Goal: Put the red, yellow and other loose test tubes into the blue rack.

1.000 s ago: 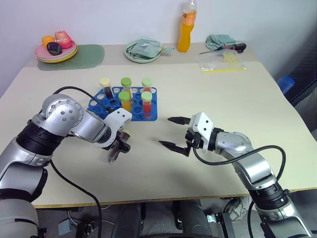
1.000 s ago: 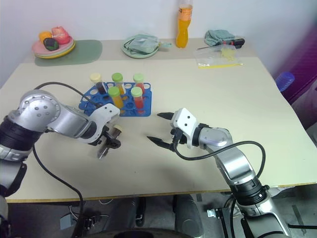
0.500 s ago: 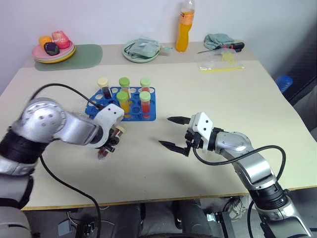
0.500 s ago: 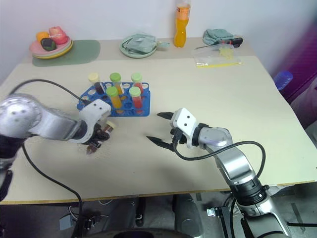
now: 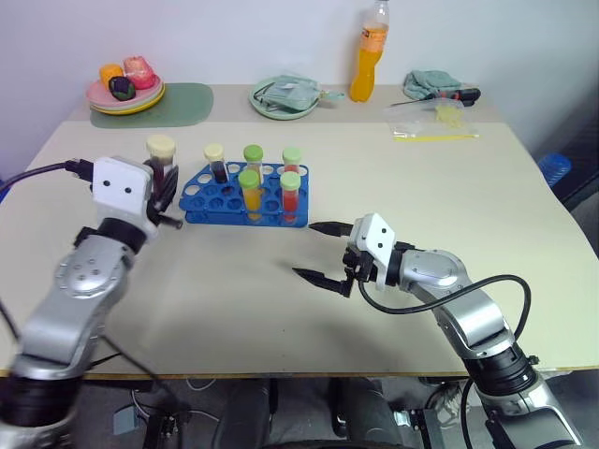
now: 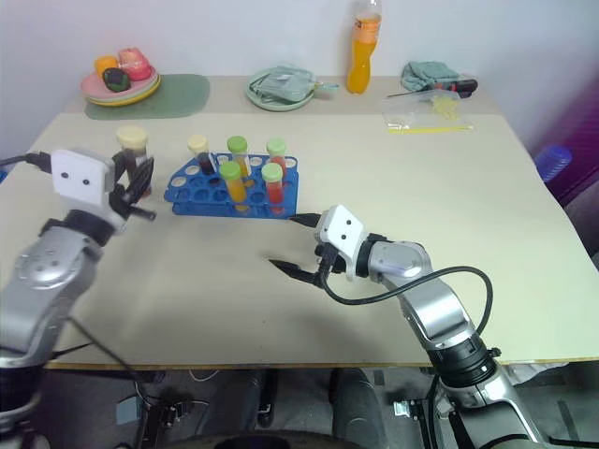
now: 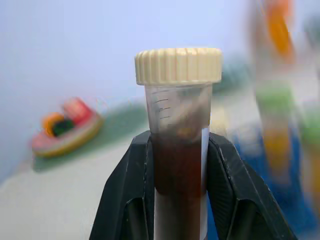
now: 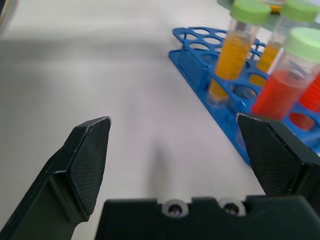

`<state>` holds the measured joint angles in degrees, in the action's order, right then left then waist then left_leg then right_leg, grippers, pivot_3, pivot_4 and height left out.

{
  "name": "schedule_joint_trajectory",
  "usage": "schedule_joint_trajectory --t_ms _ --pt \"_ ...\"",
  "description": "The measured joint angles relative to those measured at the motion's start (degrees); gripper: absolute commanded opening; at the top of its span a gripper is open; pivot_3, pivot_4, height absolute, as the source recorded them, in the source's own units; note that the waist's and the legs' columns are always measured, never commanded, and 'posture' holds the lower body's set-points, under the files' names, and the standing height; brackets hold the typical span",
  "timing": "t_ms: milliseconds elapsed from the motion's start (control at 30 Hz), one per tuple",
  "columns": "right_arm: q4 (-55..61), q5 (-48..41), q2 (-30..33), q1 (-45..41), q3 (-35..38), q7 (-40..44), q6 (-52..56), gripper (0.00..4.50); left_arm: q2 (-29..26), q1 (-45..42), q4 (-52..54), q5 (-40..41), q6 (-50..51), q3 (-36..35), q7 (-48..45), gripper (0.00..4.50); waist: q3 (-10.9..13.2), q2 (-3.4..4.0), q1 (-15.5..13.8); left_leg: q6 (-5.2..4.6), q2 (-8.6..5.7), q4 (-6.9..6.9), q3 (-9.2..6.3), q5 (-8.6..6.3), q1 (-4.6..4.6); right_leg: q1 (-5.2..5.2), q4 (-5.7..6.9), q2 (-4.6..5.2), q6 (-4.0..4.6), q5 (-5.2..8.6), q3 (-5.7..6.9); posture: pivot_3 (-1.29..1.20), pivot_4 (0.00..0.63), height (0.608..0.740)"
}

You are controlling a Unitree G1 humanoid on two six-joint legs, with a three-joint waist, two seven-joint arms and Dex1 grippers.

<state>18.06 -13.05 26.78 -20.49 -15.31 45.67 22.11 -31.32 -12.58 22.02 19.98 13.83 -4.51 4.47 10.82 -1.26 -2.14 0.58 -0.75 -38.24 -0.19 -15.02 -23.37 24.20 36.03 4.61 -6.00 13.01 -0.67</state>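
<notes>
Two fingers point(image 7: 130, 195) clamp brown tube point(image 7: 179, 150); five tubes racked point(image 5: 245, 192).

Left wrist view: dark tube point(image 7: 179, 165) cut off below the fingers point(image 7: 129, 200), tip unseen; blue rack point(image 7: 280, 165) and plate point(image 7: 65, 132) behind it blurred. Right wrist view: rack's far rows cut off by the edge.

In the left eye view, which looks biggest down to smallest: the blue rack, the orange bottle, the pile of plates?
1. blue rack
2. and 3. orange bottle and pile of plates: alike, not ranked; both stand farther from the camera.
</notes>
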Motion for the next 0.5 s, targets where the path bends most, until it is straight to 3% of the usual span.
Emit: schedule_joint_trajectory --t_ms 167,500 --pt "-0.3 0.5 -0.3 -0.3 0.0 0.2 0.0 4.5 9.7 -0.8 -10.6 -9.4 -12.1 4.1 -0.4 1.04 0.0 0.0 0.2 -0.01 -0.12 0.08 -0.02 -0.01 0.0 0.12 0.07 -0.03 -0.04 -0.02 0.01 0.0 0.15 0.74" --pt "-0.1 0.6 -0.2 0.8 0.1 -0.4 0.1 4.5 14.9 -4.7 -23.8 -13.4 -23.5 2.9 -5.1 1.04 0.0 -0.01 0.4 -0.02 -0.13 0.06 -0.12 -0.01 0.0 0.11 0.09 -0.01 -0.06 -0.03 0.02 0.0 0.15 0.74"
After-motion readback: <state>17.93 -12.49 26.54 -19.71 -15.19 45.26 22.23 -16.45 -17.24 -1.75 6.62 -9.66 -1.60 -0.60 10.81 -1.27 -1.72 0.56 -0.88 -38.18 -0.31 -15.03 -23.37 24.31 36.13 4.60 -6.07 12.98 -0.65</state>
